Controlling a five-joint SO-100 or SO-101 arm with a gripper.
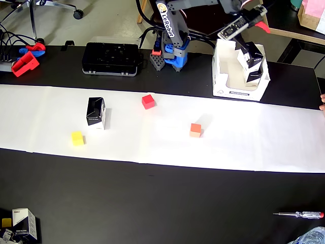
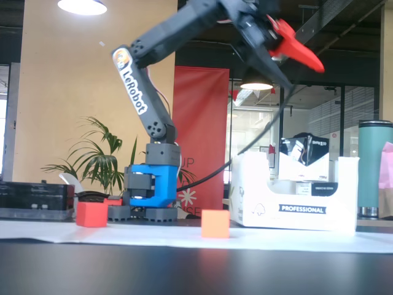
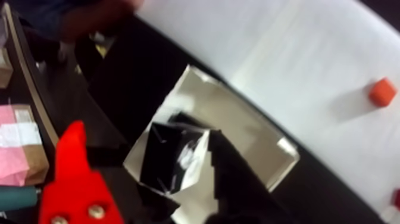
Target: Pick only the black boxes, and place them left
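One black box (image 1: 95, 113) stands on the white paper strip (image 1: 264, 142), left of centre in the overhead view. More black boxes (image 1: 254, 63) (image 2: 304, 157) (image 3: 172, 155) sit inside the white open-topped carton (image 1: 226, 76) (image 2: 295, 206) (image 3: 271, 140) at the back right. My gripper (image 1: 246, 31) (image 2: 305, 77) (image 3: 143, 132) hangs above that carton, open and empty, pointing down at it. Its red finger (image 3: 74, 179) and dark finger (image 3: 238, 179) straddle the top box in the wrist view without touching it.
A red cube (image 1: 148, 101) (image 2: 91, 214), an orange cube (image 1: 195, 130) (image 2: 215, 224) (image 3: 381, 92) and a yellow cube (image 1: 77, 138) lie on the paper. A black device (image 1: 110, 58) and the arm's base (image 1: 172, 53) stand at the back. A screwdriver (image 1: 299, 214) lies front right.
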